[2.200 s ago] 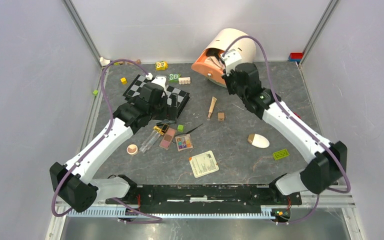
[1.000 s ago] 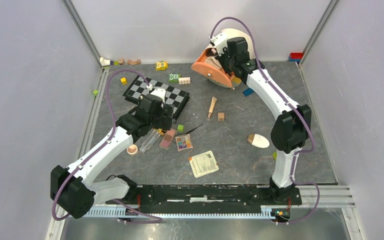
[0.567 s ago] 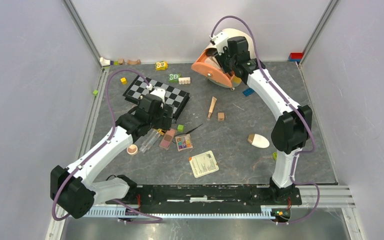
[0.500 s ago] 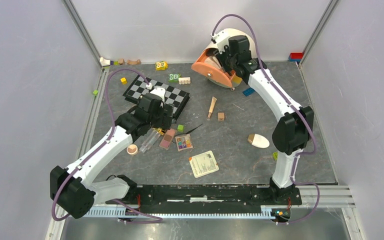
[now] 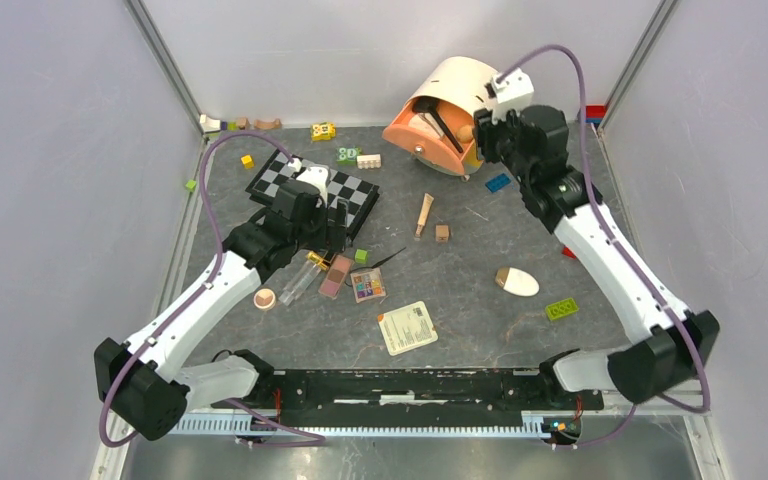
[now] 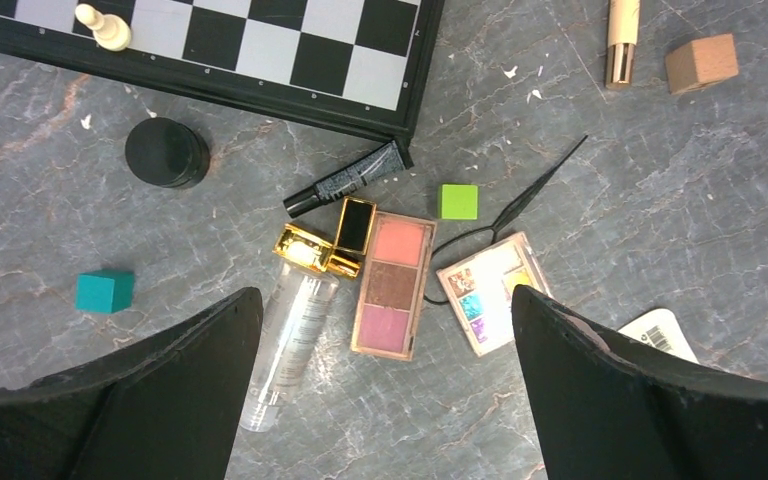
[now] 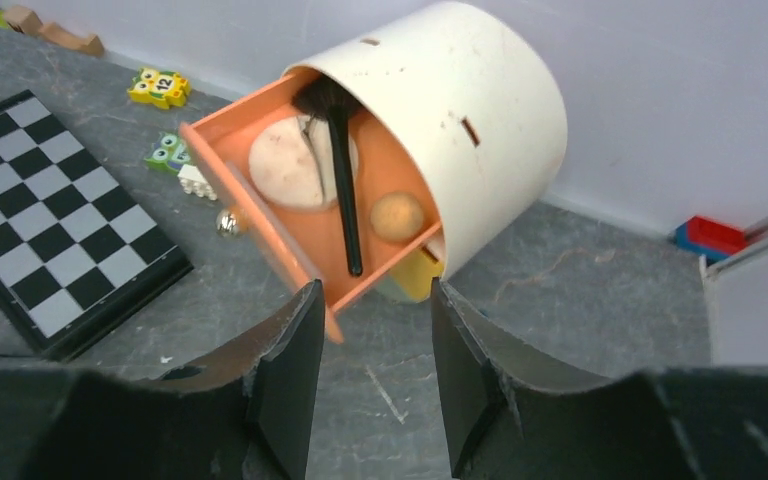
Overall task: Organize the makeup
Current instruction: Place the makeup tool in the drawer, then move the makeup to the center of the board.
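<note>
The makeup lies in a cluster under my left gripper (image 6: pixel 383 293), which hangs open and empty above it: a clear tube (image 6: pixel 290 335) with a gold cap, a pink palette (image 6: pixel 392 285), a multicolour palette (image 6: pixel 488 295) and a black mascara tube (image 6: pixel 345 180). A peach compact (image 5: pixel 264 298) and a white egg sponge (image 5: pixel 516 281) lie apart. My right gripper (image 7: pixel 373 300) is open and empty, just in front of the tipped white container (image 7: pixel 460 110). Its orange drawer (image 7: pixel 260 225) holds a black brush (image 7: pixel 343 185), a round puff (image 7: pixel 285 165) and a small peach ball (image 7: pixel 398 215).
The chessboard (image 5: pixel 312 185) lies behind the left gripper, with a pawn (image 6: pixel 100 25) on it. A black jar (image 6: pixel 167 152), green cube (image 6: pixel 458 201), teal cube (image 6: pixel 104 291), beige stick (image 5: pixel 425 213), wooden cube (image 5: pixel 442 232) and a card (image 5: pixel 407 327) are scattered around.
My right gripper has backed out of the orange drawer to the right and its jaws have widened; the black brush stays in the drawer. The left arm shifted slightly back.
</note>
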`<state>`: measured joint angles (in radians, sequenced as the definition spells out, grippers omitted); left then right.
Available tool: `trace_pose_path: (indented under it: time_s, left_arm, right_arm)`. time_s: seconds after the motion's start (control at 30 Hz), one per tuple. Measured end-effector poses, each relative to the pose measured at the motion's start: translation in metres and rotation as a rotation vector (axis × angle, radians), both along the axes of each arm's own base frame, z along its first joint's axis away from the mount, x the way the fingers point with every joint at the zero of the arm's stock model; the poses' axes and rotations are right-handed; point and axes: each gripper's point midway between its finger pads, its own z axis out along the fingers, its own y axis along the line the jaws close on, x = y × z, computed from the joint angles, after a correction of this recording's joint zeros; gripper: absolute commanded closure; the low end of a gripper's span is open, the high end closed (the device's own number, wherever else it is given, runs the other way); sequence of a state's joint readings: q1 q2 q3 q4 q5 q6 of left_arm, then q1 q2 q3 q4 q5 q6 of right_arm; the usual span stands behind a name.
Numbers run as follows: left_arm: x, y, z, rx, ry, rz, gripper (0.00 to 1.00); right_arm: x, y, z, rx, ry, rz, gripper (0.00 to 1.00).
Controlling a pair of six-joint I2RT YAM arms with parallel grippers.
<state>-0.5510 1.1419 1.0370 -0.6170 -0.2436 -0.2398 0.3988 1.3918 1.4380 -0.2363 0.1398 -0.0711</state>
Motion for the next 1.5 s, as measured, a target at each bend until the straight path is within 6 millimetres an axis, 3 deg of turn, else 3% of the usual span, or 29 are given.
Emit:
trace_pose_path:
  time_s: [0.13,0.33,0.43,0.63,0.73,0.87,1.07,1.5]
  left_arm:
    - [-0.001,-0.003,0.000,-0.027,0.009,0.007,0.00]
    - [-0.002,-0.009,-0.003,-0.055,0.028,0.005,0.00]
    - [-0.003,-0.014,-0.007,-0.071,0.049,-0.008,0.00]
    - [-0.003,-0.024,-0.020,-0.086,0.094,-0.034,0.06]
    - [-0.004,-0.036,-0.034,-0.087,0.130,-0.051,0.09]
    - [-0.016,-0.051,-0.067,-0.078,0.215,-0.053,0.09]
    - [-0.043,-0.048,-0.118,-0.068,0.340,0.008,0.07]
    - [-0.051,-0.063,-0.156,-0.038,0.410,0.010,0.07]
  right_arm:
    - [-0.030,-0.009,-0.034,0.069,0.053,-0.019,0.48]
    - [-0.079,-0.021,-0.129,0.127,0.240,-0.050,0.43]
    - [-0.098,-0.024,-0.167,0.143,0.335,-0.062,0.41]
    - [-0.126,-0.023,-0.213,0.169,0.474,-0.053,0.40]
    - [-0.137,-0.020,-0.226,0.188,0.519,-0.038,0.40]
    - [-0.146,-0.016,-0.232,0.220,0.540,-0.018,0.40]
    - [-0.149,-0.015,-0.228,0.234,0.533,-0.006,0.40]
    - [-0.150,-0.015,-0.229,0.235,0.533,-0.003,0.39]
